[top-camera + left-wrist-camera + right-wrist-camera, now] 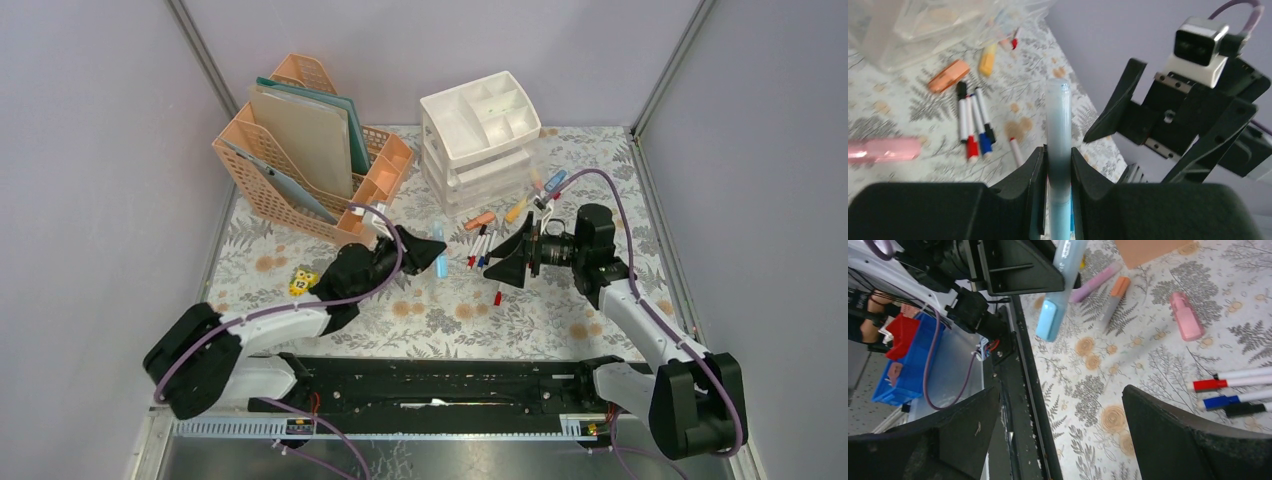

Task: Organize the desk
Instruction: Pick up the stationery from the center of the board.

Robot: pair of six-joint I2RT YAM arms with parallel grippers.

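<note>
Pen (1058,110), pale blue, is pinched by its barrel in my left fingers (1058,155), raised off the table (430,320) and held crosswise in front of my right fingers (508,258), which stand spread wide and hold nothing. I read this as a hand-over, since my right arm sits nearer the drawers (480,140) by the far edge. The table lies under both arms. Loose markers (973,125), an orange highlighter (949,75) and a pink one (1186,317) are scattered in front of the drawers, and the rack (310,150) stands toward the far left corner. My left wrist view shows the pinch itself, tight on the barrel, which the top view hides. Only my right wrist view shows the pen's capped end hanging free above the cloth, touching nothing. Only the top view shows my two arms facing each other over the table's middle.
</note>
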